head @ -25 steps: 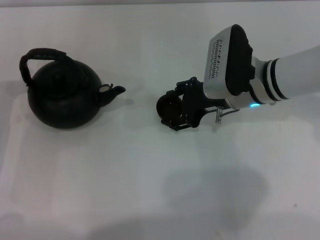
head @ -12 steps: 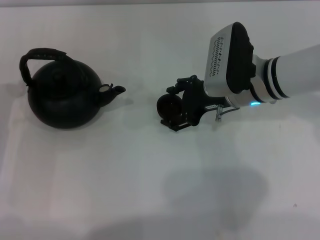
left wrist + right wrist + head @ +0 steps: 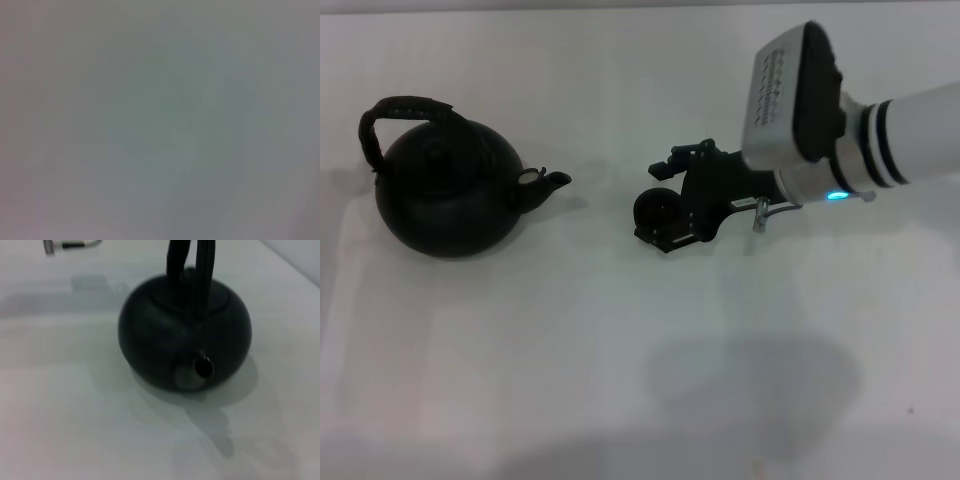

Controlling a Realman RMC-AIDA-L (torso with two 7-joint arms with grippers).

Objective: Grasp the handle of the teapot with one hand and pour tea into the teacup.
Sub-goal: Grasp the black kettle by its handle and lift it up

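Observation:
The teapot [image 3: 445, 195] is a round matte black pot at the left of the white table, with its spout [image 3: 555, 181] pointing right. Its arched handle [image 3: 405, 107] stands upright over the body. The right wrist view shows the teapot [image 3: 185, 332] spout-on, with the handle [image 3: 192, 270] rising out of frame. The small dark teacup [image 3: 656, 209] stands at the table's middle, right of the spout and apart from it. My right gripper [image 3: 662, 203] is open, with one finger on each side of the cup. My left gripper is out of view.
The white table [image 3: 620, 350] lies bare in front of the teapot and cup, with a grey shadow [image 3: 750, 375] on it. The left wrist view shows only a blank grey surface. A small metal part [image 3: 70, 245] shows in the right wrist view.
My right arm has drawn back a little to the right and upward. The teacup stays almost in place between the fingers. The teapot has not moved.

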